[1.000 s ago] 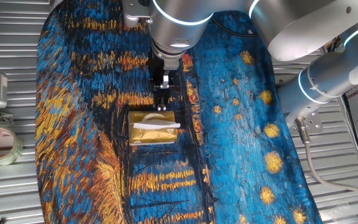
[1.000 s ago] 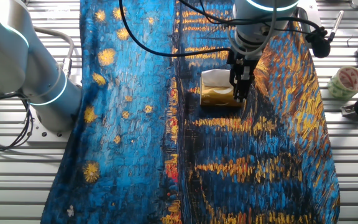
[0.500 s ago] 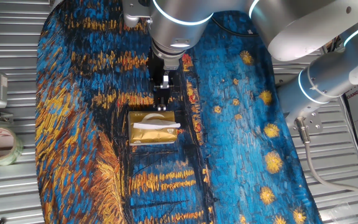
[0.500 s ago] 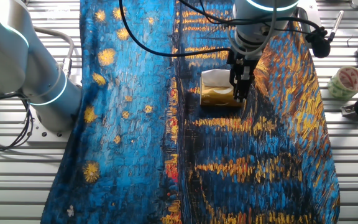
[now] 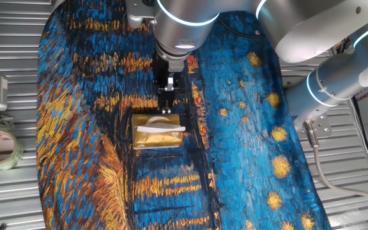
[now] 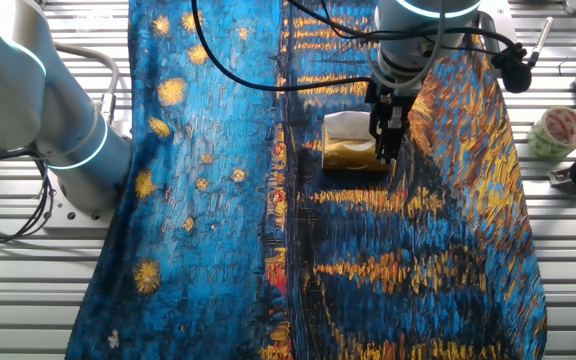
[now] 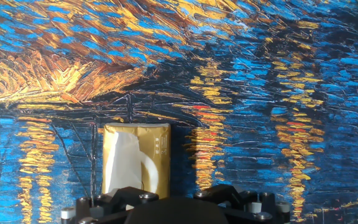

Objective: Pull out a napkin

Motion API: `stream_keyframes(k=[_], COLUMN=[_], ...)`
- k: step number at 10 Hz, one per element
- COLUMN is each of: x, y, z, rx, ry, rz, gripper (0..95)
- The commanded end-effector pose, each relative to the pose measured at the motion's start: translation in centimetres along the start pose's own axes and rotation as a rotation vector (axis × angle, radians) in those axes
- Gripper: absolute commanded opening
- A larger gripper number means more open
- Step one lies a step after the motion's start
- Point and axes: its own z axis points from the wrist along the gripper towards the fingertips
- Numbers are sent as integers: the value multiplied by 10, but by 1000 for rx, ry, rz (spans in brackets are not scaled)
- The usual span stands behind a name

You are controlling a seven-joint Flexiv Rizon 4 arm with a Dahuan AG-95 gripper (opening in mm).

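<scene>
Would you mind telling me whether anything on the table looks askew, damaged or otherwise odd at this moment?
Nothing stands out. The gold tissue box lies flat and square on the painted cloth, with the napkin poking from its top slot as expected. The hand hangs beside the box.

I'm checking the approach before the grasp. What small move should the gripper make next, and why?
Probably shift the gripper over the gold box and down onto the napkin. It hangs beside the box's edge, apart from the white sheet, which still pokes from the slot ungrasped.
</scene>
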Motion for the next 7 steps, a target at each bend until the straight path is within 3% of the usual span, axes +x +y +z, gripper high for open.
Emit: stream_keyframes(k=[1, 7], x=[0, 1], y=[0, 1], z=[-1, -2], rx=[42, 50], ry=[-95, -95], rz=[-124, -124], gripper=[0, 0])
